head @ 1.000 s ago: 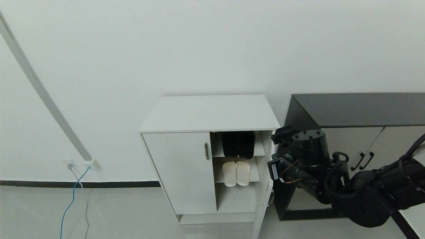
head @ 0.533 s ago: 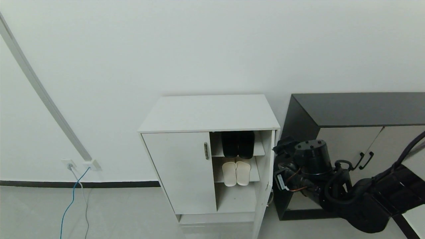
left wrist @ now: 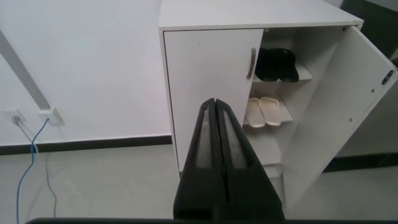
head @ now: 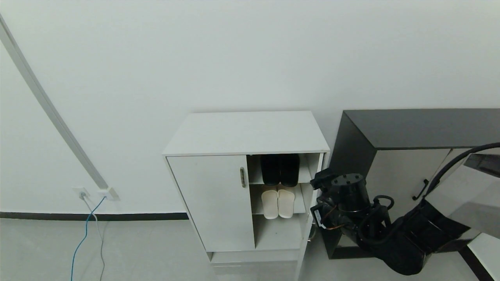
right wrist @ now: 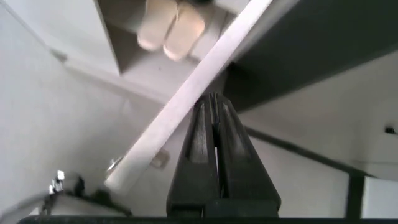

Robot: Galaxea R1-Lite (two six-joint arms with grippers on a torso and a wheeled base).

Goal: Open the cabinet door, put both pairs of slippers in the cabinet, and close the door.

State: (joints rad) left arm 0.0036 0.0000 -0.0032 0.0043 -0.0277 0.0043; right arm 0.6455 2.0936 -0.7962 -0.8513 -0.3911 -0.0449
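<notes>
Dropping lower and swinging in toward the cabinet (head: 246, 132) over the last 1 second, the right gripper (head: 319, 176) is now sitting at the outer face of the open door (head: 304, 242), on the cabinet's right side. That door is leaning slightly further inward than before. The jaws are pressed together and holding nothing; whether they are actually touching the panel is hard to tell.

Both pairs are already resting inside the cabinet. The black slippers (head: 280, 169) are lying on the top shelf and the white slippers (head: 277, 203) on the shelf below. All 4 are sitting behind the cabinet's front edge, so nothing is blocking the door's path.

The closing push is therefore looking like the step in hand. To do it well, the arm should be keeping the shut jaws against the door's outer face near its free edge, far from the hinge. It should be following the door's arc rather than shoving straight, and easing off as the panel is meeting the cabinet's frame beside the closed door (head: 213, 201).

The left gripper (left wrist: 215, 102) is hanging in front of the cabinet with its jaws together and empty. It is best staying clear of the door's sweep.
</notes>
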